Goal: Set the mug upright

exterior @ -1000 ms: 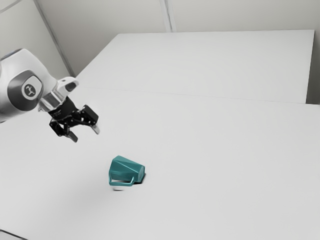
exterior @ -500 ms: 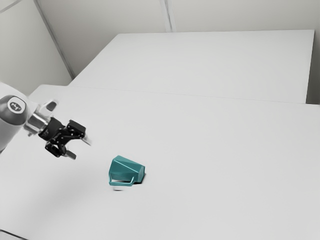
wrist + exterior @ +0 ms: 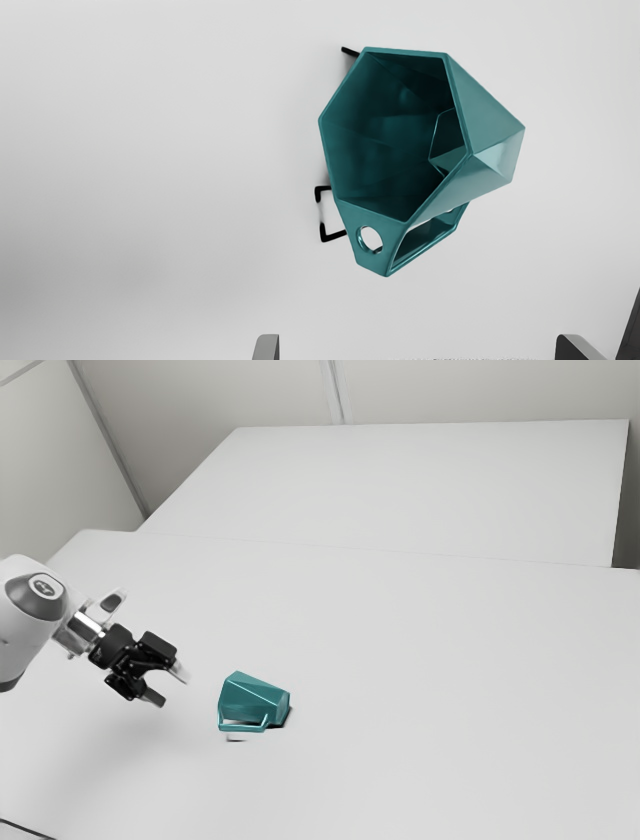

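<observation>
My gripper (image 3: 168, 687) hangs above the table on the exterior view's left, a short way from the teal mug (image 3: 252, 700). The faceted mug lies on its side, its base toward the exterior view's right and its handle toward that view's bottom. In the wrist view the mug (image 3: 395, 130) turns its open mouth to the camera, with the handle on the side nearer my fingertips. Those tips of the gripper (image 3: 417, 347) stand wide apart with nothing between them.
The white table (image 3: 420, 700) stretches around the mug. Behind it a raised-looking white surface (image 3: 420, 490) meets pale walls. A thin dark line (image 3: 25, 828) crosses the exterior view's lower left corner.
Over the last second my hand has come down toward the table, first swinging to the exterior view's left, then slightly back to its right. The mug has stayed put.
</observation>
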